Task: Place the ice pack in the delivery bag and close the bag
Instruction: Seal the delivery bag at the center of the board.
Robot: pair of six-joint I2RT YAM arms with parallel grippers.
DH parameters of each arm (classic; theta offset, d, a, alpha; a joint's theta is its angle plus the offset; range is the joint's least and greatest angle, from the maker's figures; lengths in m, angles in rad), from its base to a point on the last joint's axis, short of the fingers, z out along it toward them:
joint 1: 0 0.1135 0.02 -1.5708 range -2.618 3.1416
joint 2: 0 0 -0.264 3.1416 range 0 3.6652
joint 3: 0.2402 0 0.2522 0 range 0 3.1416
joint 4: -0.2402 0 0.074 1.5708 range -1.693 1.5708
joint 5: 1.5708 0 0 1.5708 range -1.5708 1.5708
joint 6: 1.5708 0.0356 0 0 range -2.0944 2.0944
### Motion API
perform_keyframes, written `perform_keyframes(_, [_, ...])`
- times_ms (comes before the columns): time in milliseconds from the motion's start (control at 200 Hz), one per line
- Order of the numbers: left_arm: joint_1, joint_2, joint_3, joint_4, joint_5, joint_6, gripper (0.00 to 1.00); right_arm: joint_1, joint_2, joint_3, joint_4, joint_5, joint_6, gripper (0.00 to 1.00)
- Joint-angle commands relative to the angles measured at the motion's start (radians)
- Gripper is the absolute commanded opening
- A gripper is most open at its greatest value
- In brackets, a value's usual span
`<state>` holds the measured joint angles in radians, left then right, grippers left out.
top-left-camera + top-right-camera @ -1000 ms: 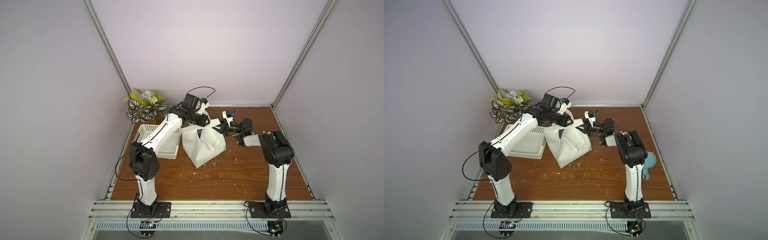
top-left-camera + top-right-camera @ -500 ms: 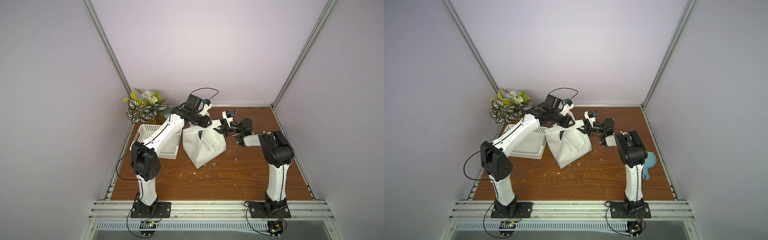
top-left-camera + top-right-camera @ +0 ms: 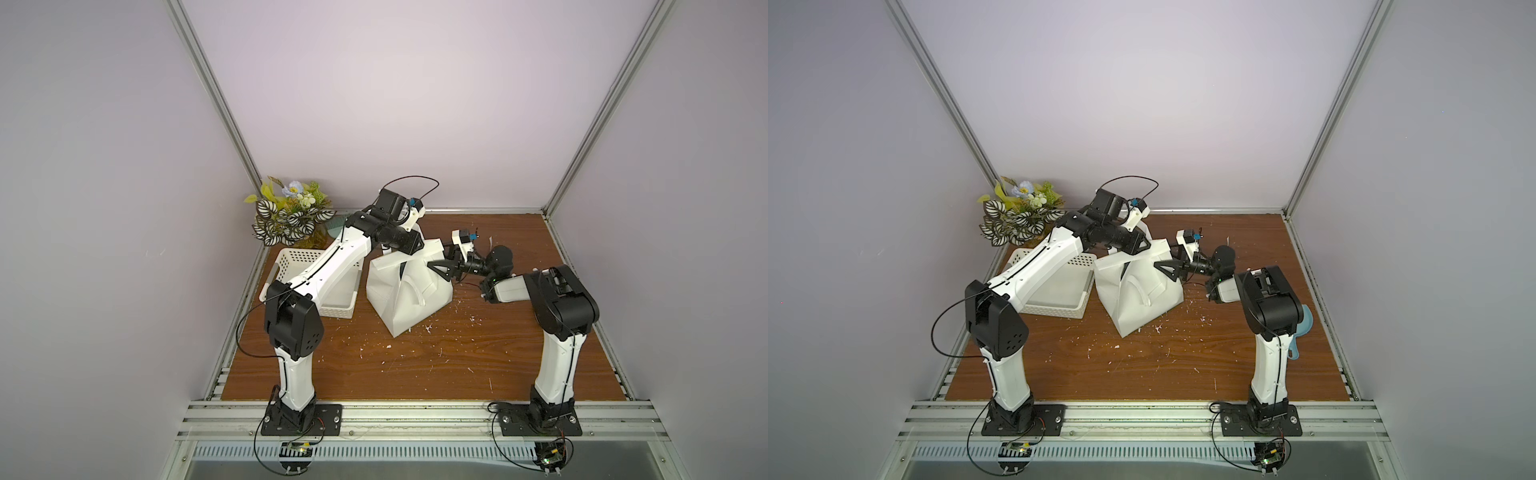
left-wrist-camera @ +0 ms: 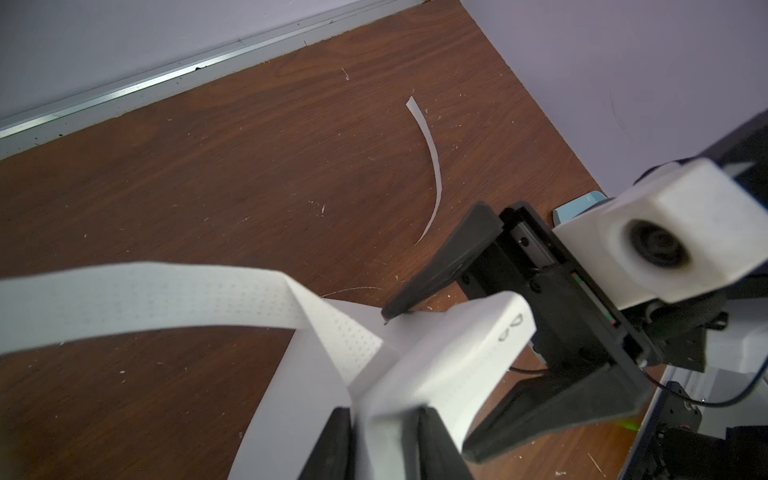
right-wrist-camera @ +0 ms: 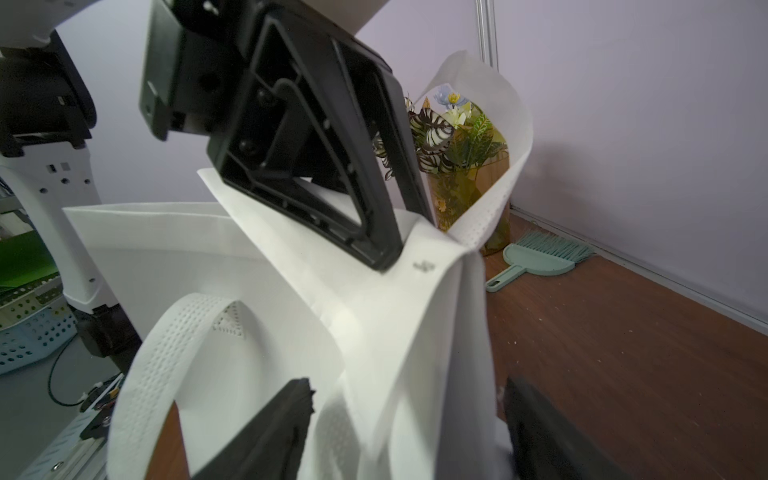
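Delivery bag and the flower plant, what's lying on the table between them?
A mint-green hand brush lies by the plant, toward the delivery bag; clearest in the right wrist view.

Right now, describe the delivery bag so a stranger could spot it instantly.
Look at the brown wooden table, towards its far half, beside the low white perforated basket. The delivery bag stands there. Unlike the basket, it is a tall, smooth white fabric tote with loop handles.
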<state>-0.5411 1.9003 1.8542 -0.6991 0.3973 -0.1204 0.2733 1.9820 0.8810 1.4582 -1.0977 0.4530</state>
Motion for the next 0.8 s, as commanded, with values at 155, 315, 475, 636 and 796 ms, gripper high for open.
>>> perform_keyframes(155, [-0.015, 0.028, 0.017, -0.024, 0.004, 0.000, 0.28, -0.007, -0.068, 0.004, 0.155, -0.005, 0.101, 0.80])
perform_keyframes(315, [-0.014, 0.026, 0.015, -0.023, 0.011, -0.002, 0.29, -0.009, -0.040, 0.076, 0.170, -0.004, 0.160, 0.81])
perform_keyframes(475, [-0.015, 0.022, 0.014, -0.023, 0.013, -0.002, 0.28, -0.016, -0.003, 0.138, 0.154, -0.004, 0.178, 0.73])
perform_keyframes(636, [-0.015, 0.019, 0.014, -0.024, 0.016, -0.002, 0.29, -0.015, 0.033, 0.168, 0.141, -0.044, 0.187, 0.61])
perform_keyframes(796, [-0.014, 0.014, 0.016, -0.024, 0.019, -0.003, 0.29, -0.016, 0.045, 0.161, 0.123, -0.058, 0.169, 0.52])
